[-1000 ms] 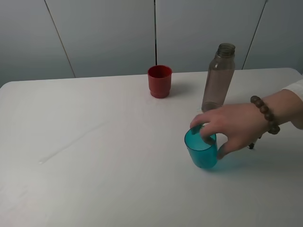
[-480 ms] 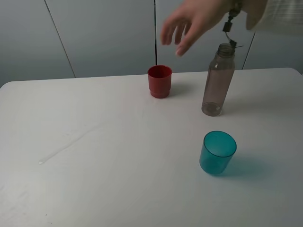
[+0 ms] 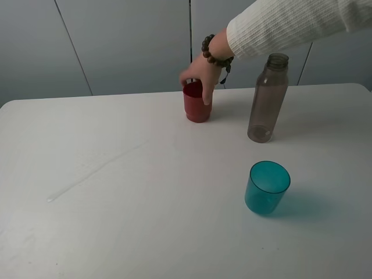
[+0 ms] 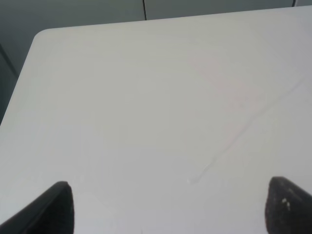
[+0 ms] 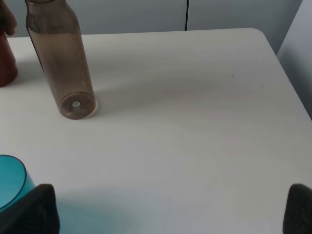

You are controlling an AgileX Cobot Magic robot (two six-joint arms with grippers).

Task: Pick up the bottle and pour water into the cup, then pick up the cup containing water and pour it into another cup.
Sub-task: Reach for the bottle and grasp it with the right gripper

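Exterior high shows pouring not begun, the smoky bottle [image 3: 268,99] upright at 1 o'clock, teal cup [image 3: 267,187] at 4, a person's fingers [image 3: 206,94] on the red cup [image 3: 195,111] at 12; next, close your empty, wide-open right hand [image 5: 170,214] around the bottle.

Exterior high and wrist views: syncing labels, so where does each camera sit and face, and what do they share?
Exterior high: high up, looking down the white table at a person's hand on the opaque red plastic cup, the tall smoky plastic bottle, the translucent teal plastic cup; no arms.
Left wrist: left arm, facing the table's corner; open left gripper shows.
Right wrist: right arm, facing bottle; open right gripper shows.
Shared: exterior and right wrist both show bottle and cups.
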